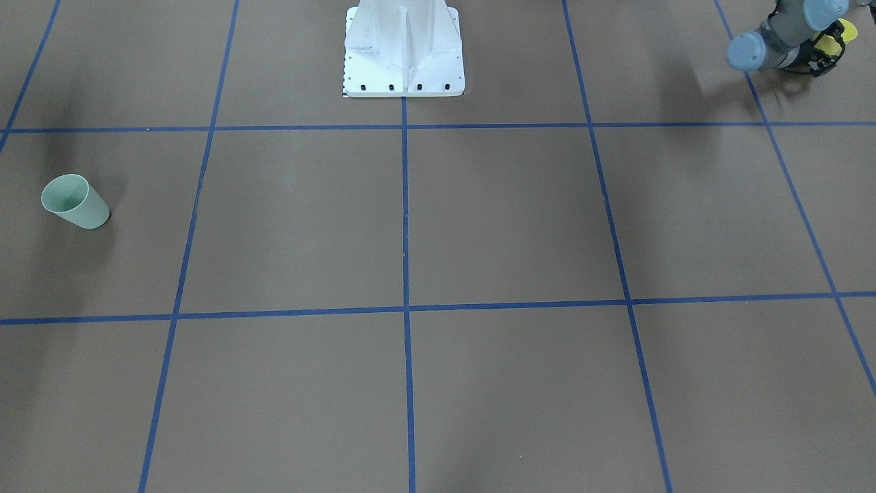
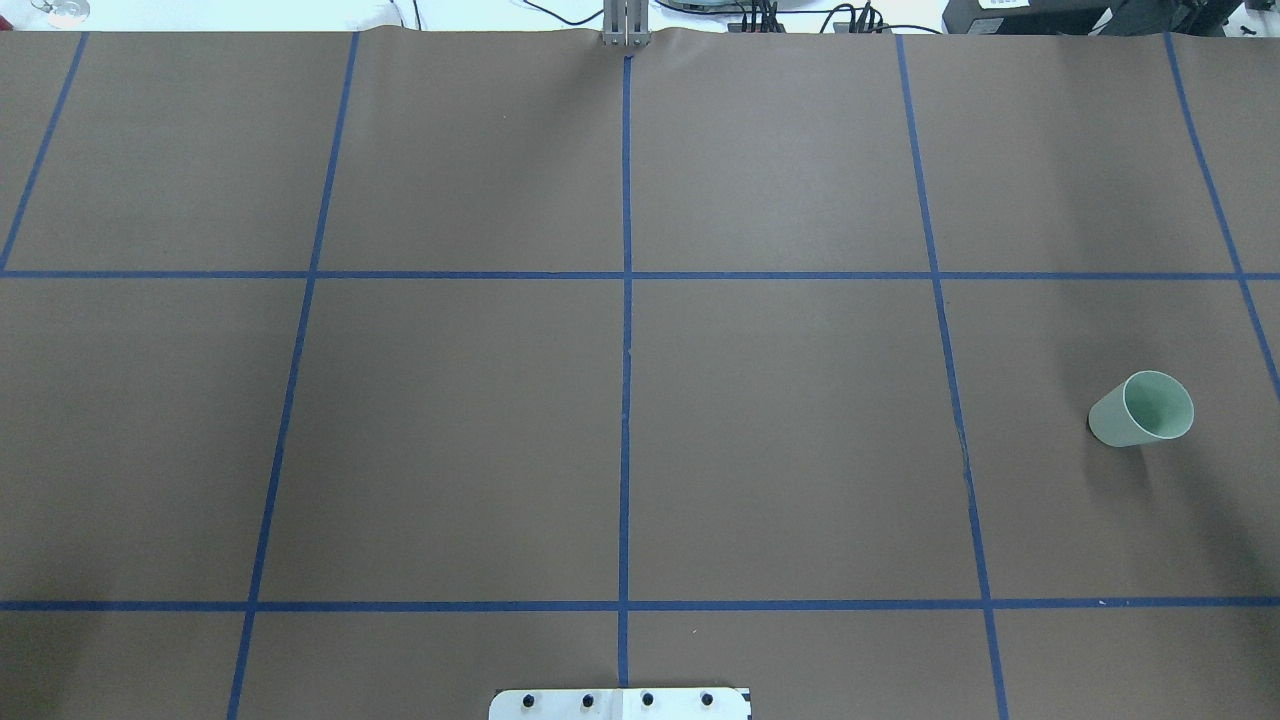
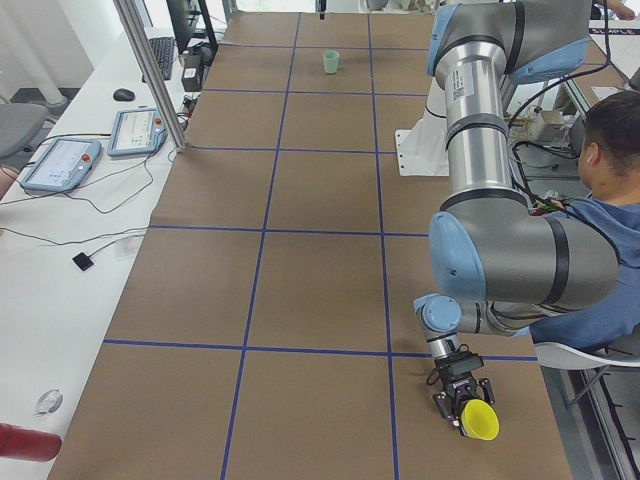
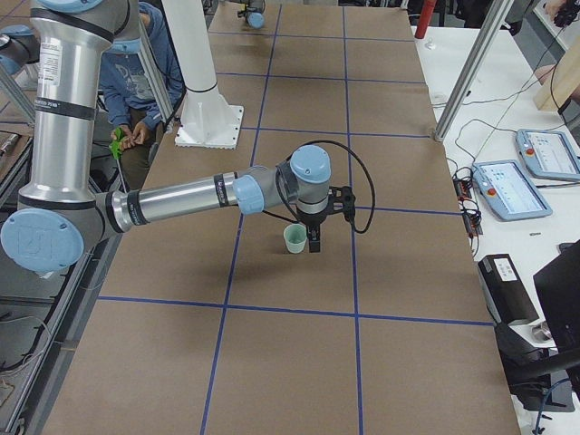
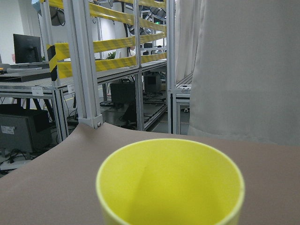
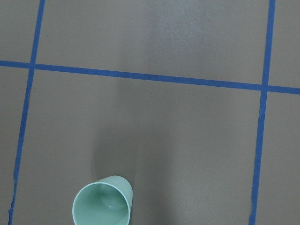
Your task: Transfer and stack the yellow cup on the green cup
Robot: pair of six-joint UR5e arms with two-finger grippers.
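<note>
The left gripper (image 1: pixel 825 49) is in the top right corner of the front view. It is closed on the yellow cup (image 1: pixel 840 34) and holds it. The green cup (image 1: pixel 75 202) stands upright on the brown worktop (image 1: pixel 479 219) at the left edge of that view, far from the yellow cup. In the right side view, the right gripper (image 4: pixel 313 240) hangs just beside the green cup. I cannot tell if it is open or closed.

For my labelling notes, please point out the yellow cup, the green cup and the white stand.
yellow cup (image 5: pixel 171 185): left wrist view, inner wall.
green cup (image 2: pixel 1155 408): overhead view, inside its mouth.
white stand (image 1: pixel 404 41): front-facing view, upright column.
</note>
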